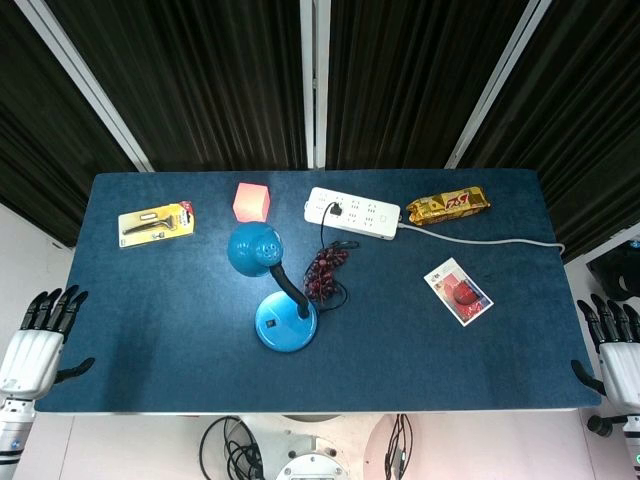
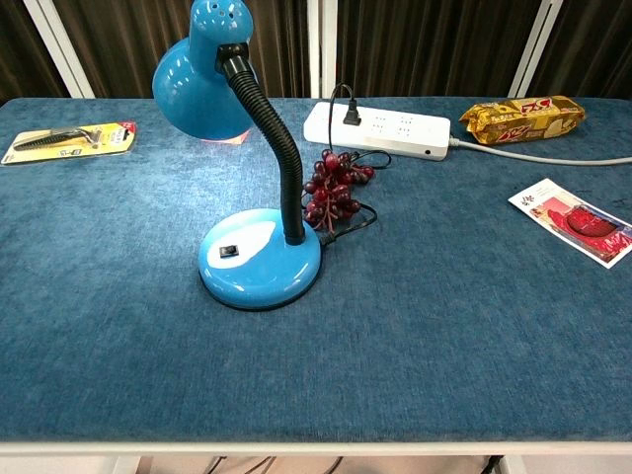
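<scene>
Both hands idle off the table edges, nothing held. Left hand point(image 1: 35, 345) sits past the near-left corner of the table point(image 1: 150, 340), fingers straight and slightly apart. Right hand point(image 1: 615, 350) sits past the near-right corner, fingers likewise spread, empty.

Blue desk lamp point(image 1: 275, 290) stands mid-table, well apart from both hands, roughly between them. Its shade hangs in front of a pink cube point(image 1: 251, 202); red grapes point(image 1: 325, 272) touch its cord just right of the base; power strip point(image 1: 352, 212) lies behind the lamp, plug in.

My read: pre-reach stage. Next move calls for a long inward reach toward the lamp base, clearing grapes and cord.
</scene>
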Robot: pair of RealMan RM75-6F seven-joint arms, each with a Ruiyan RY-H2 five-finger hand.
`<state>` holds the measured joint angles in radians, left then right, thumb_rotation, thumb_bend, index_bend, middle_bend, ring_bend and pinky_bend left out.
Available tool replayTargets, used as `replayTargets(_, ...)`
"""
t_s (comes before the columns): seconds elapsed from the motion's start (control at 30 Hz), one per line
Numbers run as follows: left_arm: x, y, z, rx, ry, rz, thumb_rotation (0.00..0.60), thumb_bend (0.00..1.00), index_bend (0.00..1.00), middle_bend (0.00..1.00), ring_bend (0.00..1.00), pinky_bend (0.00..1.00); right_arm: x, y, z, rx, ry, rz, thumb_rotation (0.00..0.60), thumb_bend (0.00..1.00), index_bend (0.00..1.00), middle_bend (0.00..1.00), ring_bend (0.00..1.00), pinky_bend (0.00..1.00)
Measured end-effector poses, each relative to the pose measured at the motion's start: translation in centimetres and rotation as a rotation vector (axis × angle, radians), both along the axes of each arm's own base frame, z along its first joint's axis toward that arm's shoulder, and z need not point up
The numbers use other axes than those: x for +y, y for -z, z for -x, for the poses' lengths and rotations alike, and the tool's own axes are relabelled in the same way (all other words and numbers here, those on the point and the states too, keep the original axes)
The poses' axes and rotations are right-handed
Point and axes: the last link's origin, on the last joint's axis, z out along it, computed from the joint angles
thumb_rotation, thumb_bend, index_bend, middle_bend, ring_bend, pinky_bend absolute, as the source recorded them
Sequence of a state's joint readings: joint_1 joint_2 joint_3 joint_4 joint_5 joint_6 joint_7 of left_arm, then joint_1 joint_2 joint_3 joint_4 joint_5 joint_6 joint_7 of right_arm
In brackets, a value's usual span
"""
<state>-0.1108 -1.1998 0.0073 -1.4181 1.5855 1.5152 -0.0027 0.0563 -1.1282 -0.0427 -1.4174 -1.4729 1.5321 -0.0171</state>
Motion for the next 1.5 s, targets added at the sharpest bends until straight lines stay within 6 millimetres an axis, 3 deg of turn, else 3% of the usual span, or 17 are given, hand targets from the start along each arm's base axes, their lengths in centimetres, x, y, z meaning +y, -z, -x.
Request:
replayTargets(0.3,0.1,0.3,-0.7,-0.014,0.020,0.019,0.600,0.04,0.00,0.00,0.00,0.00,-0.3,0.2,-0.1,-0.007,-0.005,-0.012,0.600,0.19,0.00,0.00,0.00,0.00)
replayTargets(0.47,0.3,1.5,-1.7,-0.045,0.064,0.095,0.600,0.05,0.00,0.00,0.00,0.00,-0.8,-0.2,-0.2,-0.021,-0.002,0.001,0.600,0.19,0.00,0.00,0.00,0.00)
replayTargets(0.67,2.0,4.7,-4.3,-0.113,0.158,0.271,0.600,0.16,0.00,0.00,0.00,0.00,-1.5,-0.8,-0.9,-0.049,-0.014,0.025,0.600,0.19,0.00,0.00,0.00,0.00)
replayTargets(0.87,3.6,9.4,-7.3,-0.134,0.233,0.443,0.600,0.14,0.00,0.00,0.00,0.00,-1.4,-1.4,-1.6,-0.069,-0.040,0.060,0.600,0.19,0.00,0.00,0.00,0.00)
replayTargets(1.13,3.9,14.8,-10.2,-0.174,0.313,0.572,0.600,0.13,0.00,0.00,0.00,0.00,-0.5,-1.5,-0.5,-0.072,0.008,0.064,0.600,0.19,0.00,0.00,0.00,0.00)
replayTargets(1.5,5.3,17.8,-11.8,-0.204,0.342,0.624,0.600,0.13,0.00,0.00,0.00,0.00,0.3,-0.5,0.5,-0.079,0.049,0.035,0.600,0.19,0.00,0.00,0.00,0.00)
